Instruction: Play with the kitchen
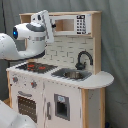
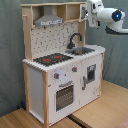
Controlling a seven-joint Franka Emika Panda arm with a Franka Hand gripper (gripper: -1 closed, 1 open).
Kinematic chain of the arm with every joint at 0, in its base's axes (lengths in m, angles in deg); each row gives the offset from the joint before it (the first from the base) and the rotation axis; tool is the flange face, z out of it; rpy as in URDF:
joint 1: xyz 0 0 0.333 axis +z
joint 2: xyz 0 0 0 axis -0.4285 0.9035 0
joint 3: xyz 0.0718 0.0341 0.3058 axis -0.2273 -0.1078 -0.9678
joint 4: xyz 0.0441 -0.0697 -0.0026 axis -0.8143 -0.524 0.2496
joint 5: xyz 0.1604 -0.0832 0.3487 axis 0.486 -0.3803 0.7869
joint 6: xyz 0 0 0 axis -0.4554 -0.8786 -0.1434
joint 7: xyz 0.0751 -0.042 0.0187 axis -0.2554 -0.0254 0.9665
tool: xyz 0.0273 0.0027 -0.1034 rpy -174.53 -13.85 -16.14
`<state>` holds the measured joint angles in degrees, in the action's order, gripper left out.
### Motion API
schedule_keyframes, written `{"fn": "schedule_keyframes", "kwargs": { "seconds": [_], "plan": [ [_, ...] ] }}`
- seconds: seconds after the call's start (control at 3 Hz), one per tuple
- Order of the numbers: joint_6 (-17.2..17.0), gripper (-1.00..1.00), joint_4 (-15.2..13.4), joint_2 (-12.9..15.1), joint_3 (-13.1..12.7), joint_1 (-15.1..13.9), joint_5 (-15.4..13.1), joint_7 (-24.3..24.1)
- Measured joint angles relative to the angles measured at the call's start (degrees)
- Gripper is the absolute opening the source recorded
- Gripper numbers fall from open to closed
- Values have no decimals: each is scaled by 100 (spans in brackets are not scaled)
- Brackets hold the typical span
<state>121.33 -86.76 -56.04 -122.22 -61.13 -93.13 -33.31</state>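
From the first exterior view's left: white arm [image 1: 20, 42] up at hood height, its wrist end blocking the kitchen's [image 1: 60, 90] upper-left corner. Gripper [image 1: 49, 26] sits at the microwave door; can't tell how far the fingers are apart. Below it, black hob [image 1: 36, 66] with red rings, then sink [image 1: 72, 74] and black faucet [image 1: 83, 59]. Oven door [image 1: 26, 107] low on the front. Kitchen stands on a wooden floor [image 2: 100, 110] before a grey curtain [image 1: 114, 45]. In the second exterior view the grey hood [image 2: 49, 20] is unobstructed.
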Motion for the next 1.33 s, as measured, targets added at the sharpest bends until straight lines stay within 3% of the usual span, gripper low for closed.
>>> {"fn": "schedule_keyframes", "kwargs": {
  "seconds": [0.67, 1.33],
  "plan": [
    [-7, -100, 669, 415, -626, -613, 1, -31],
    [-12, -100, 1293, 771, -1427, -1361, 3, -61]
  ]
}}
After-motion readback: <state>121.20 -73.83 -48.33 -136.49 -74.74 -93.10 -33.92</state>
